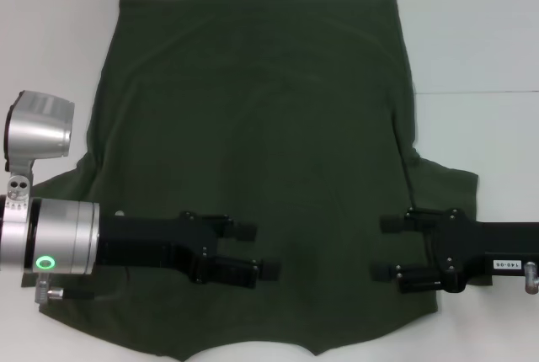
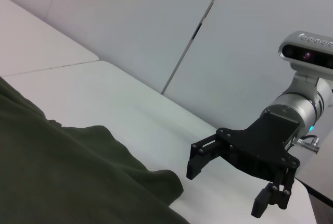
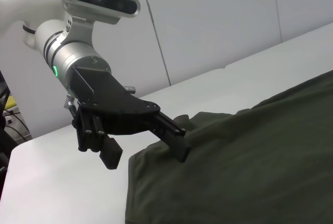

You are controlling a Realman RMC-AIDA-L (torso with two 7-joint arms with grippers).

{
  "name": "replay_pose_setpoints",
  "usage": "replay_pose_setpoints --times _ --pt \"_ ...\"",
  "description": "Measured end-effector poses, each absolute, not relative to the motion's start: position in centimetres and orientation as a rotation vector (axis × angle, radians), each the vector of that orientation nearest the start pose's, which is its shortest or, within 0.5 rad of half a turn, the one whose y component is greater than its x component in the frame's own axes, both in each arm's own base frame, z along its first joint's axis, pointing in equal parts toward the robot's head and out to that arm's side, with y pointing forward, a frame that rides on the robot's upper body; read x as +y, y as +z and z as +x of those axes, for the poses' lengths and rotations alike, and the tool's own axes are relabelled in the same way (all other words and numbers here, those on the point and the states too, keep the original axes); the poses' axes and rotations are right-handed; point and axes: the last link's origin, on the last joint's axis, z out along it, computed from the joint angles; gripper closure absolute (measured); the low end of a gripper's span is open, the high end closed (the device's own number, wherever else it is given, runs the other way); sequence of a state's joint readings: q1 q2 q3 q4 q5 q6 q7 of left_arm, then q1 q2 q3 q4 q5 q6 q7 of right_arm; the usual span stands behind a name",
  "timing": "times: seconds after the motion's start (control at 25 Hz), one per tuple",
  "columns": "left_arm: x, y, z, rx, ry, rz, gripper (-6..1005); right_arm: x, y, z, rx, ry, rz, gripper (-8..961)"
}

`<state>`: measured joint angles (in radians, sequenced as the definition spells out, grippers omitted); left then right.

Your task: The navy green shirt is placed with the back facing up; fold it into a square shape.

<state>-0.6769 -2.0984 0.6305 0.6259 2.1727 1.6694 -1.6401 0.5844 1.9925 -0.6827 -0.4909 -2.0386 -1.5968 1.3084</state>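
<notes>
The navy green shirt point(image 1: 253, 126) lies spread flat on the white table point(image 1: 480, 34), plain side up, with its straight hem at the far end and its sleeves toward me. My left gripper point(image 1: 255, 250) hovers open over the near left part of the shirt, pointing right. Facing it, my right gripper point(image 1: 387, 247) is open over the near right part, beside the right sleeve point(image 1: 446, 181). Nothing is between either pair of fingers. The left wrist view shows the shirt point(image 2: 62, 177) and the right gripper point(image 2: 229, 188). The right wrist view shows the shirt point(image 3: 250, 166) and the left gripper point(image 3: 145, 153).
A seam point(image 1: 480, 92) runs across the table on the right of the shirt. A pale wall with panel joints point(image 2: 192, 36) stands behind the table. The shirt's near edge reaches the bottom of the head view.
</notes>
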Motion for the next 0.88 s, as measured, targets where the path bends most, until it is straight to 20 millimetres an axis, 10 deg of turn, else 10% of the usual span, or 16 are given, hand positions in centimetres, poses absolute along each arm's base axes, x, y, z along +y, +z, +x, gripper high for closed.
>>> replay_pose_setpoints --times 0.88 --pt "34.17 -1.82 -22.0 -0.876 -0.677 -2.918 51 33.15 0.33 26.88 0.594 0.672 -2.822 53"
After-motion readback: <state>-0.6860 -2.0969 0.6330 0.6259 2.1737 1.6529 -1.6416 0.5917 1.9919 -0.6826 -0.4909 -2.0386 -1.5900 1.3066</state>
